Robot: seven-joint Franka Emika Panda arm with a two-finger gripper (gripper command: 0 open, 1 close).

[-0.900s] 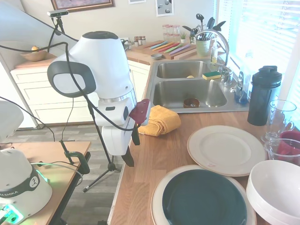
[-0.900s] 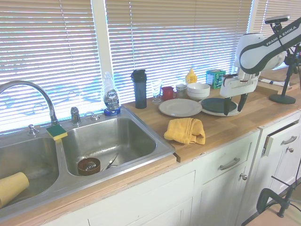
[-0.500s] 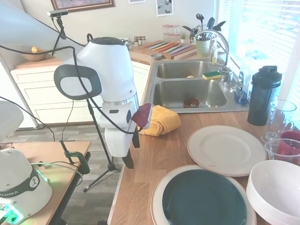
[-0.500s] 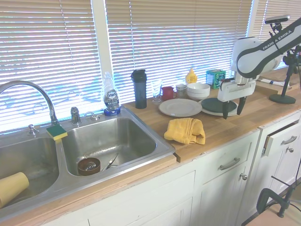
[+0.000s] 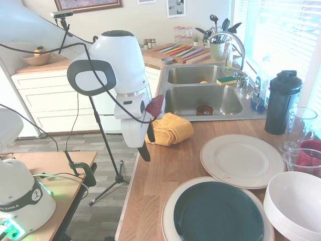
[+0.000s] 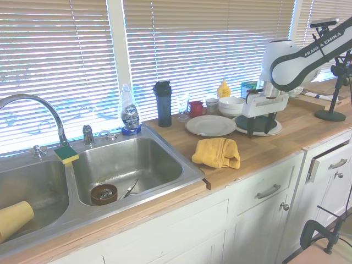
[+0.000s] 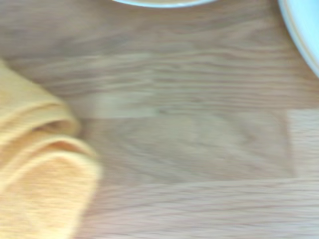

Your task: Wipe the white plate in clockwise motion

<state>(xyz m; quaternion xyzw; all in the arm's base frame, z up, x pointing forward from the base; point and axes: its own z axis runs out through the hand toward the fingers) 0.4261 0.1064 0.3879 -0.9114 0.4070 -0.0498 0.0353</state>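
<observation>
Trouble lies in my bare, parted claw point(image 5: 147, 144) reaching the cream-white round plate point(image 5: 242, 160) without the folded yellow cloth point(image 5: 170, 129), wiping nothing.

A: How many plates are on the counter?
B: Three: two white plates point(image 5: 242, 160) and one dark green plate point(image 5: 218, 213).
A: Other items?
B: Two white bowls point(image 5: 296, 204), one yellow cloth point(image 5: 171, 128), one black bottle point(image 5: 282, 102), one sponge point(image 5: 226, 80).
</observation>
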